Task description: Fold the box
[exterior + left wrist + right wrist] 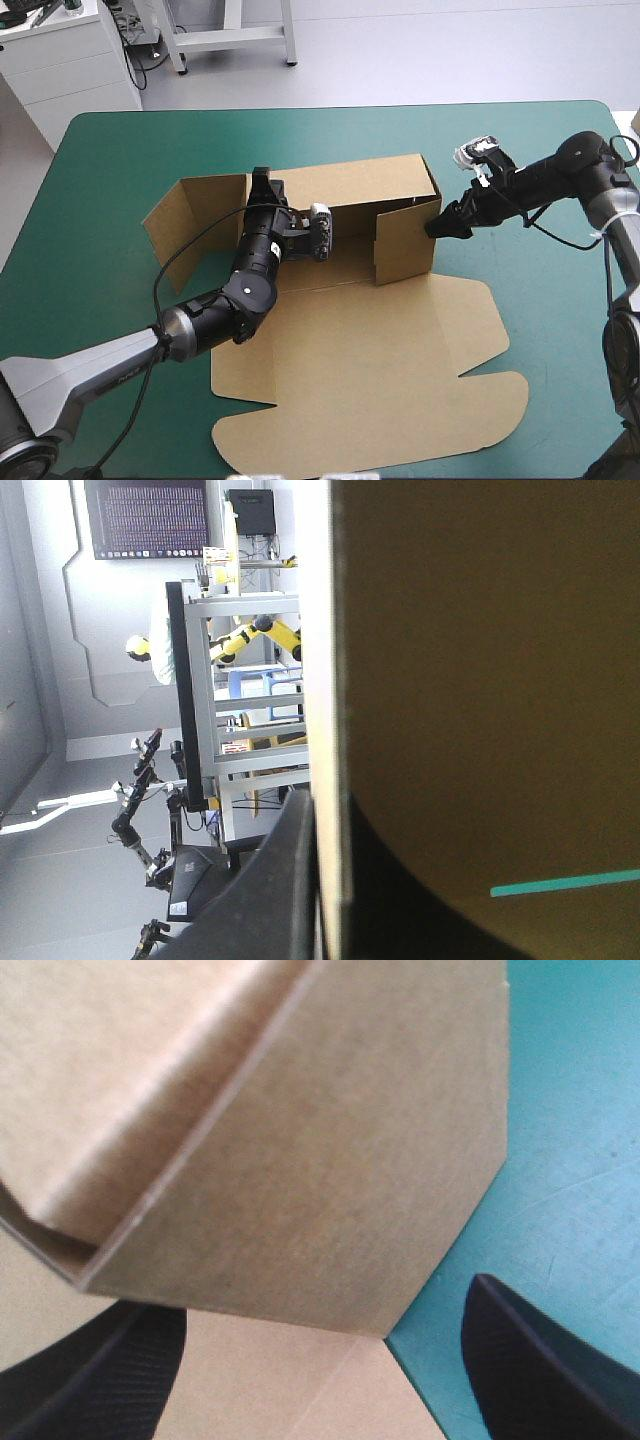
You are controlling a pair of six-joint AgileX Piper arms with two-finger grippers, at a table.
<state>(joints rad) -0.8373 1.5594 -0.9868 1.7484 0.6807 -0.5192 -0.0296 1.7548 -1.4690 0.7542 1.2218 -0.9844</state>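
box (400,350): brown cut sheet on the teal-green counter (120,160), partly raised. It lies between the two claws and on the near side of both.
lid (360,400): flat on the counter, not lifted.
left claw (265,186): clenched on the box's long wall (360,180). In the left wrist view one black finger (285,880) sits on each side of the board's edge.
right claw (438,224): released, fingers (540,1360) wide apart. The end panel (330,1160) stands just ahead of it, between the fingers. I cannot tell whether they touch it.
flap (190,215): beyond the left claw, on the side away from the right claw. It is splayed outward and not tucked.
risk 1: if the right claw pushes on the end panel, the whole sheet may slide or twist. Cause: only the left claw's pinch anchors it.
risk 2: the long wall may slip from the left claw and drop back. Cause: thin board and a narrow grip close to its edge.
risk 3: the end panel may crease off its fold line. Cause: a push landing away from the fold.
risk 4: the splayed flap may stay outside the wall, since neither claw is on it.
count: box 1; claws 2, one clenched and one released; raised or half-raised panels 3; flat lid 1.
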